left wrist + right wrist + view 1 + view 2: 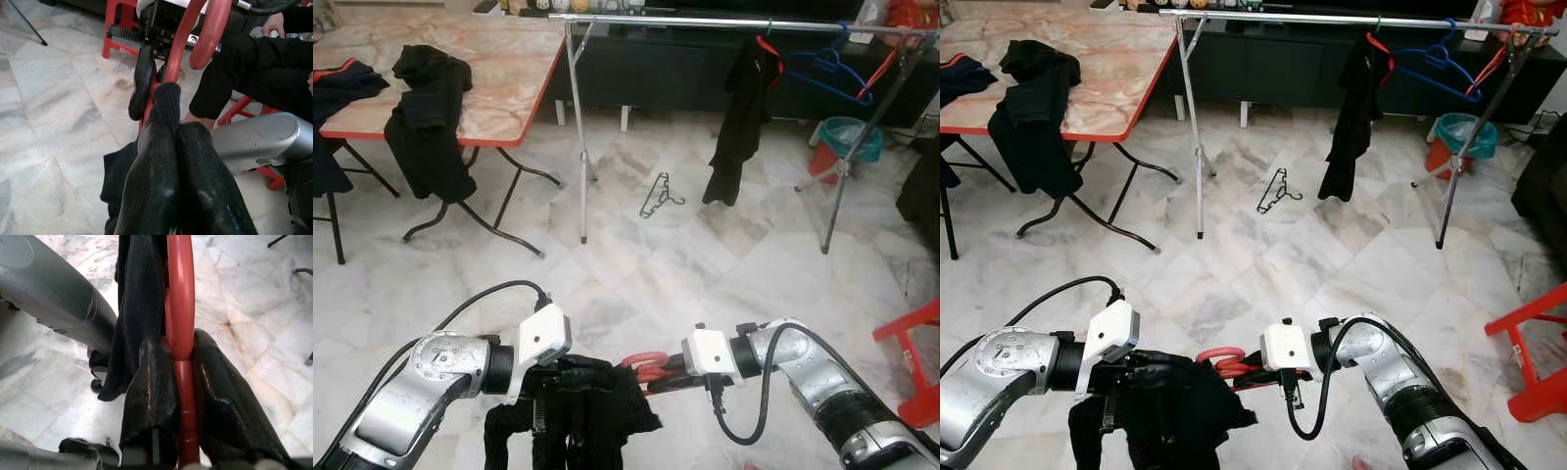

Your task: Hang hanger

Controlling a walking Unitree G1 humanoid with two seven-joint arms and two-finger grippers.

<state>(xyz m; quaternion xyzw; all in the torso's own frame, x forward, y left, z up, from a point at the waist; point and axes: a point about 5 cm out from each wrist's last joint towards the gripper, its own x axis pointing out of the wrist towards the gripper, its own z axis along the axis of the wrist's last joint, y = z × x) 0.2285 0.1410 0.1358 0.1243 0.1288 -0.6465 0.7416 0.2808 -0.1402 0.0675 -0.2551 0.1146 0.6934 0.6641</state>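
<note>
A red hanger (644,366) carries a black garment (578,416) low in front of me, between my two arms. My right gripper (658,380) is shut on the hanger's red stem (182,382), close under its hook. My left gripper (570,374) is shut on a fold of the black garment (166,105), right beside the hanger's red neck (180,46). Across the room stands the silver clothes rail (724,22), far beyond both grippers. A black garment (736,117) and a blue hanger (832,69) hang on it.
A black wire hanger (658,196) lies on the marble floor under the rail. A folding table (509,78) with draped black clothes (431,122) stands at left. A teal bin (848,137) and a red stool (913,362) are at right. A person's legs (254,63) are close by.
</note>
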